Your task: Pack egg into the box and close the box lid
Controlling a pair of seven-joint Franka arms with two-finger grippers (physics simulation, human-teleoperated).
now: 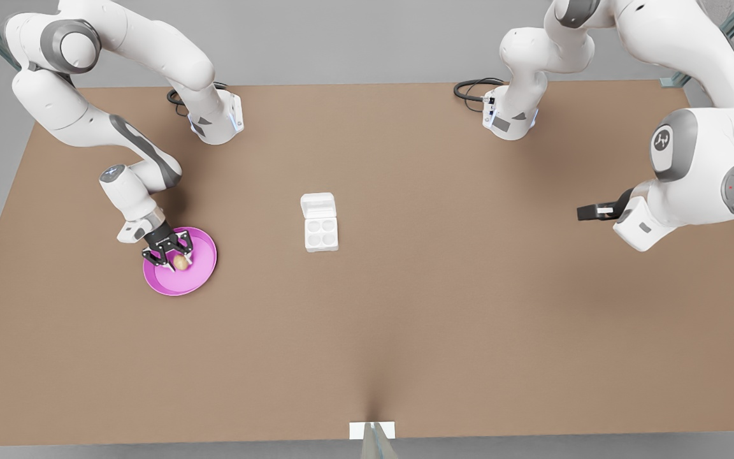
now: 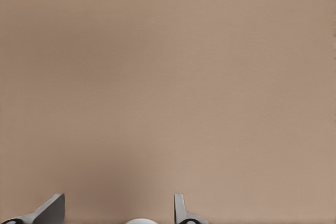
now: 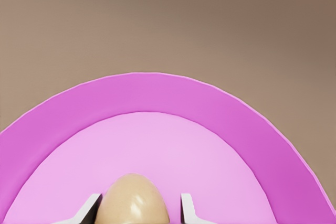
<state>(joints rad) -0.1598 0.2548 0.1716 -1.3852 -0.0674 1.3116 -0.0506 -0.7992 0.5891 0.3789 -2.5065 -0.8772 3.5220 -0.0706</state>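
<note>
**Right gripper straddles the egg on the pink plate; carton lies open at mid-table**

At the lower left of the front view, the right gripper (image 1: 171,255) reaches down over a round pink plate (image 1: 204,271), a glossy dish with a darker magenta rim and a paler, flat centre. The egg (image 1: 180,262), a small smooth tan oval with a soft sheen, sits on the plate between the dark fingers. In the right wrist view the egg (image 3: 134,200) rises as a rounded dome at the bottom centre of the frame, with a pale grey fingertip (image 3: 188,209) just beside it on each side; a thin gap seems to separate each tip from the shell, so the fingers are spread around the egg and not pressed onto it. The plate (image 3: 157,98) arcs broadly across that frame.

The box (image 1: 320,233) lies at the centre of the front view on the matte brown table (image 1: 443,306), well apart from the plate. It is a white, moulded rectangular carton with four round cups in a two-by-two grid. The box lid (image 1: 318,204) is folded back flat above the cups, a white flap with a raised rim.

At the right edge of the front view, the left gripper (image 1: 587,211) waits, hanging over bare table, its dark fingers pointing toward frame centre. In the left wrist view its grey fingertips (image 2: 50,209) stand parted.
</note>
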